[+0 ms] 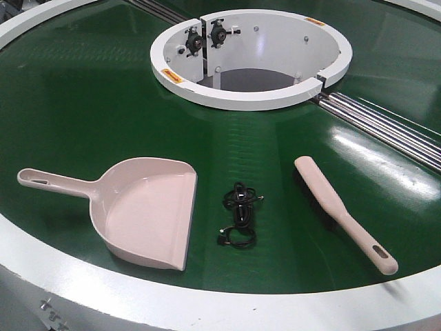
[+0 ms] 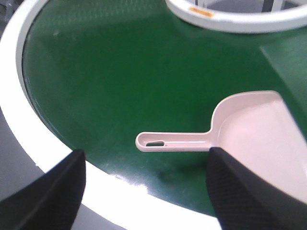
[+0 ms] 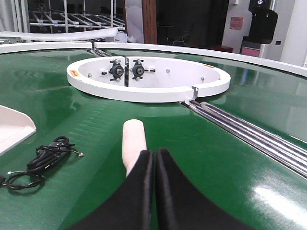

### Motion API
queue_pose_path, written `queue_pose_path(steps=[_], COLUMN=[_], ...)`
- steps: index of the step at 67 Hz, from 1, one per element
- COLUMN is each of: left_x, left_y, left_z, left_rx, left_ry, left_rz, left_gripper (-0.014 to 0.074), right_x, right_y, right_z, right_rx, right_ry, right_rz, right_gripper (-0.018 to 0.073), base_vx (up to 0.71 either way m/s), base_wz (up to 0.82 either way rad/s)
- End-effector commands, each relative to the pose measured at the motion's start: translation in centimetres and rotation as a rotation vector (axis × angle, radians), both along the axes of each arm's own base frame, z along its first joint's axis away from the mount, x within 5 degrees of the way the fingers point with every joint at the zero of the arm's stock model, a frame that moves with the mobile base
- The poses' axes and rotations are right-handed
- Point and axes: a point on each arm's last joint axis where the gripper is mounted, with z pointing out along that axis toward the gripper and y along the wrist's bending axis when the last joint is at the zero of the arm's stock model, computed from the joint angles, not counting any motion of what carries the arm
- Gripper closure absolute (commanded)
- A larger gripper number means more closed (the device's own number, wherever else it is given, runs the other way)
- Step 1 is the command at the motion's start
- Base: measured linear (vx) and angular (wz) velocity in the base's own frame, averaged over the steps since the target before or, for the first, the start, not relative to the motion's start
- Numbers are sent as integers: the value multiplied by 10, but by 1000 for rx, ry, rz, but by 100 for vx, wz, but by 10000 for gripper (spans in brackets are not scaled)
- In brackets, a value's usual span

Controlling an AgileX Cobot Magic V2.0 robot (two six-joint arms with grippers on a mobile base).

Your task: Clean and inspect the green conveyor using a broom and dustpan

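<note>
The left gripper (image 2: 146,160) is moving released, high up and still short of the dustpan (image 2: 254,139) handle by the desk's (image 1: 83,124) front-left edge. The right gripper (image 3: 154,158), clenched empty, is holding still well clear of the broom (image 1: 337,210).

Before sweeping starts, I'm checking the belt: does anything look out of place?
Yes: a tangled black cable lies on the green conveyor belt between the pink dustpan and the brush; it is no cleaning tool.

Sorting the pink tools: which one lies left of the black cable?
The dustpan, wide and scoop-shaped; the narrow brush lies right of the cable.
</note>
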Motion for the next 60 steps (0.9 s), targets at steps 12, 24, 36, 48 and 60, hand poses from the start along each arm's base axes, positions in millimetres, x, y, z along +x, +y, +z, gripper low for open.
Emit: queue_pose_path(steps=[12, 24, 36, 48, 60], left_x=[75, 119, 150, 159, 161], left_y=[-7, -11, -25, -32, -41], left_z=[17, 10, 5, -9, -22], left_rx=[126, 307, 383, 544, 714], left_ry=[193, 398, 292, 295, 351], left_rz=[-85, -268, -484, -740, -925], left_gripper=[108, 108, 118, 148, 150], right_x=[-1, -1, -1, -1, -1], right_y=[0, 0, 0, 0, 0], right_z=[7, 7, 7, 7, 7], right_rx=[5, 5, 5, 5, 5], right_ry=[-86, -86, -86, -86, -86], right_rz=[-1, -1, -1, -1, -1], right_gripper=[568, 568, 568, 568, 568], base_vx=[0, 0, 0, 0, 0], base_wz=[0, 0, 0, 0, 0])
